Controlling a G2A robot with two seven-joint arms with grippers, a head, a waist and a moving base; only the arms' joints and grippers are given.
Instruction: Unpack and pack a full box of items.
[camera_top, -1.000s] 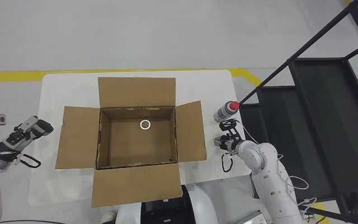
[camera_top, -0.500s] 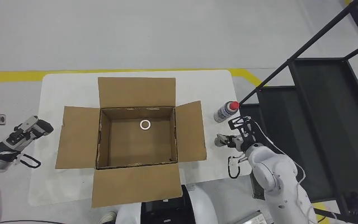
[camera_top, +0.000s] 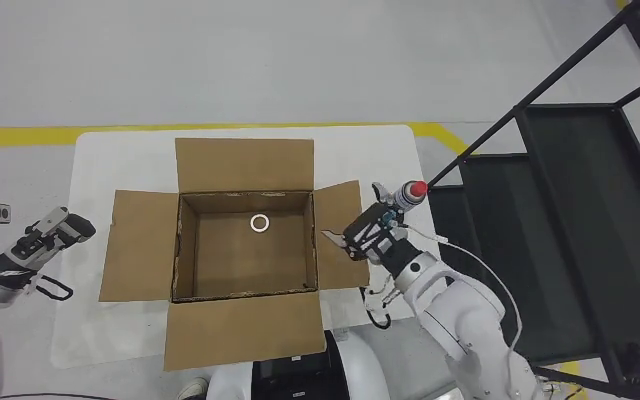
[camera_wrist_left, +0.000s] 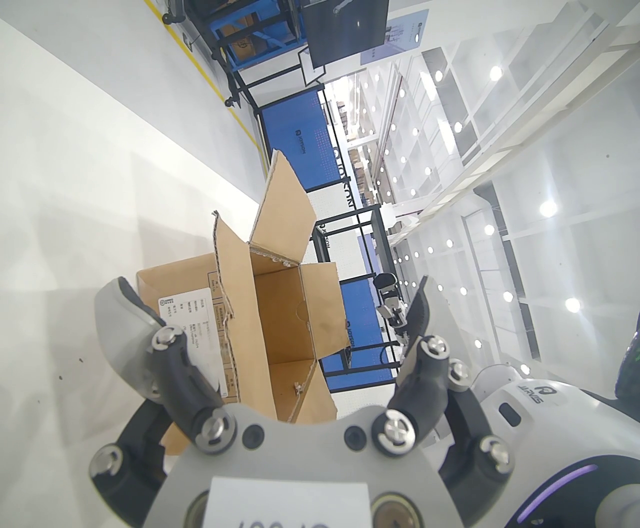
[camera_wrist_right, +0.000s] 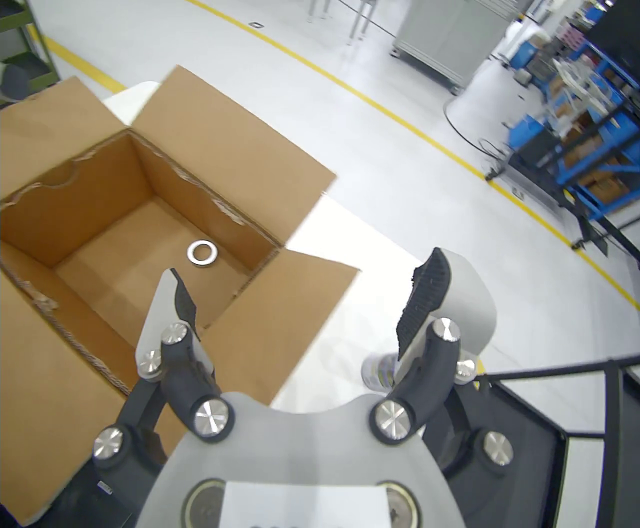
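An open cardboard box (camera_top: 245, 160) stands mid-table with its four flaps spread out. On its floor lies one small silver ring (camera_top: 260, 222), also seen as the ring (camera_wrist_right: 201, 251) in the right wrist view. My right gripper (camera_top: 350, 222) hovers open and empty over the box's right flap (camera_top: 340, 235); from its own camera the gripper (camera_wrist_right: 302, 280) looks into the box (camera_wrist_right: 75, 210). A red-capped bottle (camera_top: 405, 197) stands on the table right of the box, partly hidden as the bottle (camera_wrist_right: 378, 372). My left gripper (camera_top: 48, 236) is open at the table's left edge, and its view (camera_wrist_left: 272, 300) faces the box (camera_wrist_left: 280, 320).
The white table (camera_top: 370, 150) has bare strips around the box. A dark metal stair frame (camera_top: 560, 180) rises close to the table's right side. Yellow floor tape (camera_top: 60, 133) runs behind the table.
My right arm swung from the table's right side, below the bottle, up and left to above the box's right flap. The left arm, box, ring and bottle stayed put.
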